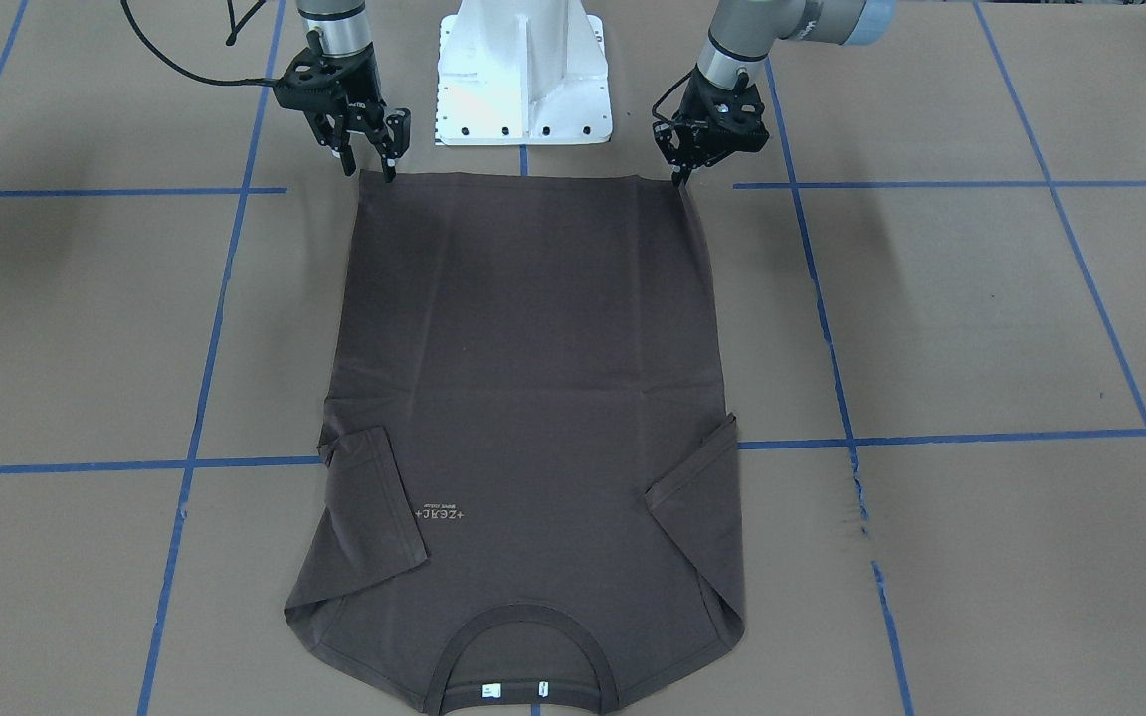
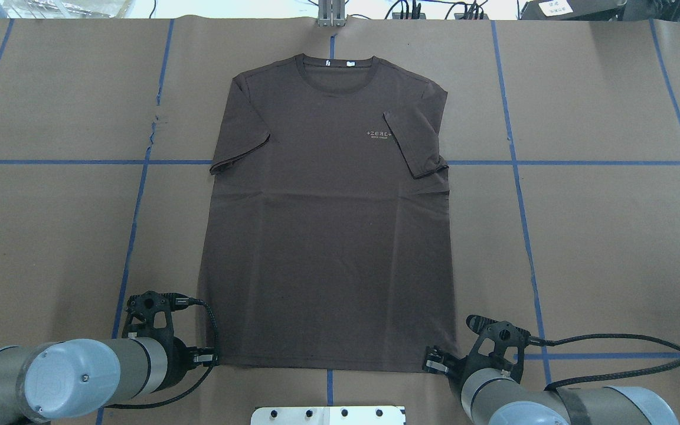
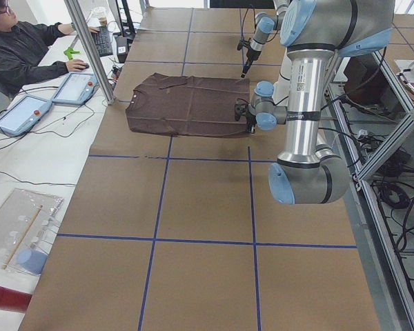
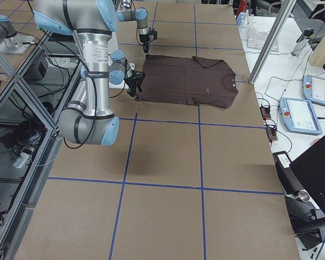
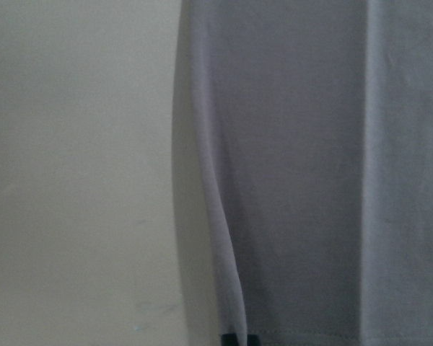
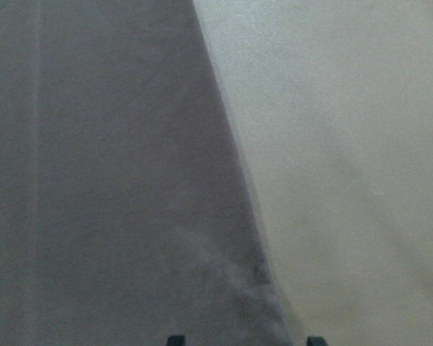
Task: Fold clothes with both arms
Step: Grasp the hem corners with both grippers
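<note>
Front view: the T-shirt [image 1: 533,378] lies flat, logo up, on the table [image 1: 981,328], hem at 12 o'clock, collar at 6. Both sleeves [image 1: 374,497] are turned in over the chest. The body fold is not yet made, so I judge the task approx. one third done. The right gripper [image 1: 367,167] is at the hem corner at 11, the left gripper [image 1: 679,179] at the corner at 1.

Overhead: nothing lies on the cloth btw. hem and collar, so the path looks free.

Left side view: a person [image 3: 21,48] sits at 10, well apart.

Left wrist: the fingers look pressed together on the hem corner.

Right wrist: the fingers are wide apart with the corner btw. them, not gripped.
</note>
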